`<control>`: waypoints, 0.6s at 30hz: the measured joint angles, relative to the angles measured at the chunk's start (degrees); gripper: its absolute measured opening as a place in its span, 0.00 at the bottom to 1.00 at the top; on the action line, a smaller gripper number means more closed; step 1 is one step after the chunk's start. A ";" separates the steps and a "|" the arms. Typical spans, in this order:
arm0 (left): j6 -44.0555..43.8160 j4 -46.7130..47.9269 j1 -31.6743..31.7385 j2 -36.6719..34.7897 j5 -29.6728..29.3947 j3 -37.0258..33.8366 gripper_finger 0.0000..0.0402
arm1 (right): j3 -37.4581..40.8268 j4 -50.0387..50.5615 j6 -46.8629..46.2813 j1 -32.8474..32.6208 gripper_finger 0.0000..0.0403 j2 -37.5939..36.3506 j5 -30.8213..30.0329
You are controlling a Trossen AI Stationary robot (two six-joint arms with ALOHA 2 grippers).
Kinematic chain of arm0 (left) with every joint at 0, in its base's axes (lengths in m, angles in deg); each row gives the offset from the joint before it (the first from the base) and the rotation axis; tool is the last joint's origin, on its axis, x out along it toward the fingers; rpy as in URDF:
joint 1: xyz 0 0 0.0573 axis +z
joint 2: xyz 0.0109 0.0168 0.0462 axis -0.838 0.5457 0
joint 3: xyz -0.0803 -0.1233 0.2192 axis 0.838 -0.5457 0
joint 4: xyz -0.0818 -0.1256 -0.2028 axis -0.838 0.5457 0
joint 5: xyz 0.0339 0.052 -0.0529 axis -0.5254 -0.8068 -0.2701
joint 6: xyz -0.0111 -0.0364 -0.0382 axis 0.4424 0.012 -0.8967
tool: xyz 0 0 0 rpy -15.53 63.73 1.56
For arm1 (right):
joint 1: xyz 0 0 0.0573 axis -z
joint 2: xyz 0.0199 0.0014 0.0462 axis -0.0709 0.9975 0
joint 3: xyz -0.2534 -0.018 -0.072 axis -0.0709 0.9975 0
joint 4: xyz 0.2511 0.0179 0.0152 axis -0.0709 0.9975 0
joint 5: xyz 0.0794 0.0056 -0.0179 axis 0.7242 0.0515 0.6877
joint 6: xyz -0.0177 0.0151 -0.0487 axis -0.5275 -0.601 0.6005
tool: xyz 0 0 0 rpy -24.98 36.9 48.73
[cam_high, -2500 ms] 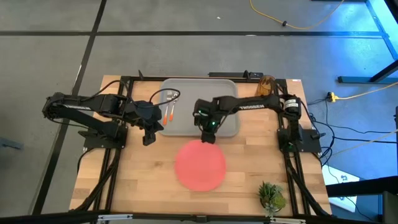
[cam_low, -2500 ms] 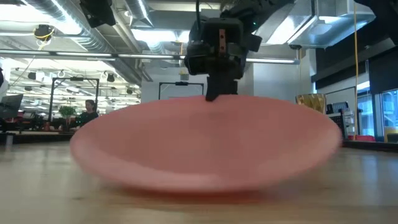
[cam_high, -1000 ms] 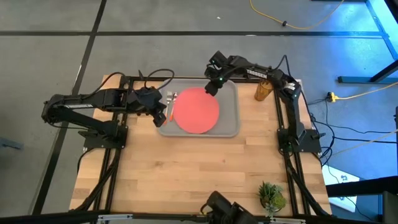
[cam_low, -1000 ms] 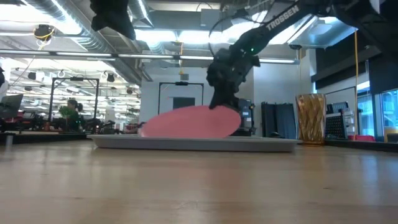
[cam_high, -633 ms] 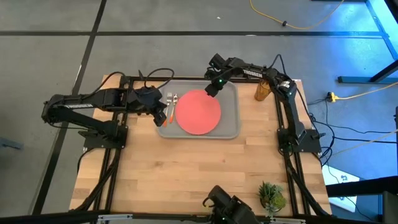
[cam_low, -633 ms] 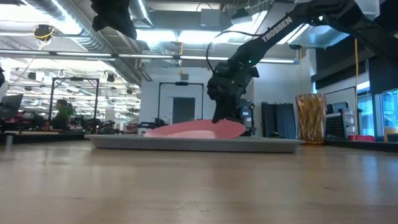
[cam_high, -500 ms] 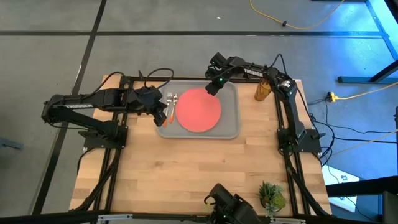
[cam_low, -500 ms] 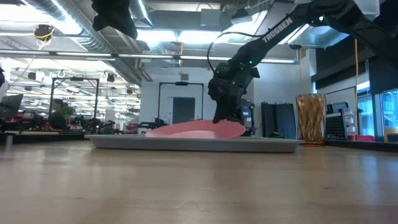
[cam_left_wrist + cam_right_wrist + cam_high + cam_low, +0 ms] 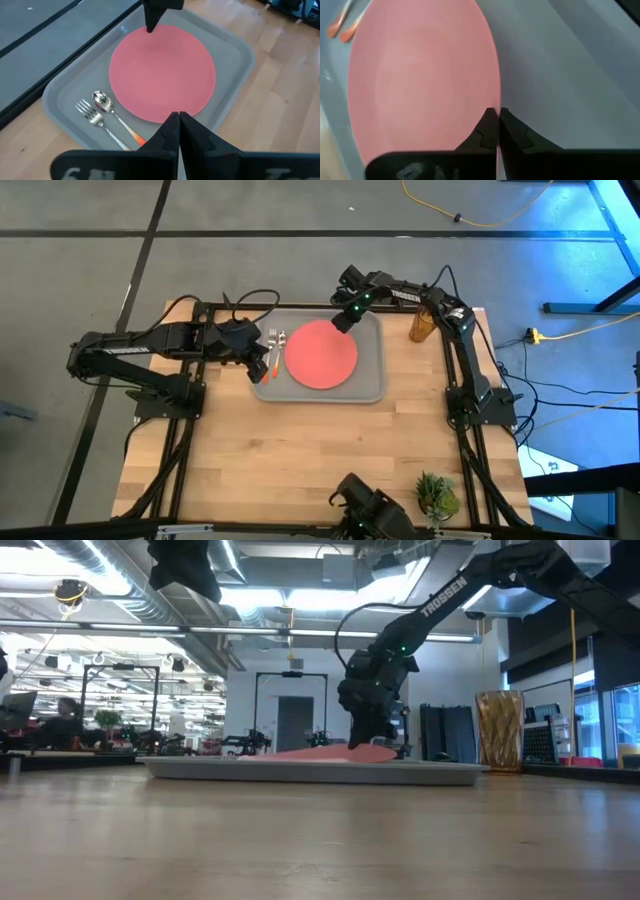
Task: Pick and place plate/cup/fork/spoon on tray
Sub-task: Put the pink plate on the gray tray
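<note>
Plate (image 9: pixel 321 354) sits on the tray (image 9: pixel 372 385), frame center; right gripper (image 9: pixel 343 321) pinches its rim, left gripper (image 9: pixel 258 366) pressed together.

Plate (image 9: pixel 320 355) in tray (image 9: pixel 372 385), fork (image 9: pixel 90 117) & spoon (image 9: pixel 104 103) left.

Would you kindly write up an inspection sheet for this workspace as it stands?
Surface: wooden table, bare in front.
Job's things: plate tilted on tray; fork and spoon side by side on the tray beside it; cup upright on the table, off the tray.
Clutter: small green plant at the front corner.
Grippers: right gripper shut on the plate's far rim; left gripper shut, empty, over the tray's edge.
Cables: yellow cord on floor.
Surroundings: a person seated far behind.
</note>
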 joint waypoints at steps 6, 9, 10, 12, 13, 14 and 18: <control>0.00 0.02 0.00 0.00 0.00 0.00 0.00 | 0.00 -0.63 0.11 -0.02 0.07 0.05 -0.44; 0.00 0.02 0.00 0.00 0.00 0.00 0.00 | 0.00 -0.74 0.10 -0.04 0.10 0.05 -0.94; 0.00 0.02 0.00 0.00 0.00 0.00 0.00 | 0.00 -0.72 0.09 -0.04 0.11 0.05 -0.94; 0.00 0.02 0.00 0.00 0.00 0.00 0.00 | 0.00 -0.74 0.11 -0.04 0.11 0.05 -0.89; 0.00 0.01 0.00 0.00 0.00 0.00 0.00 | 0.00 -0.74 0.09 -0.04 0.11 0.05 -0.86; 0.00 0.02 0.00 0.00 0.00 0.00 0.00 | 0.00 -0.74 0.03 -0.04 0.11 0.05 -0.86; -0.02 0.02 0.00 0.00 0.00 0.00 0.00 | 0.00 -1.13 -1.59 -0.04 0.12 0.05 -0.50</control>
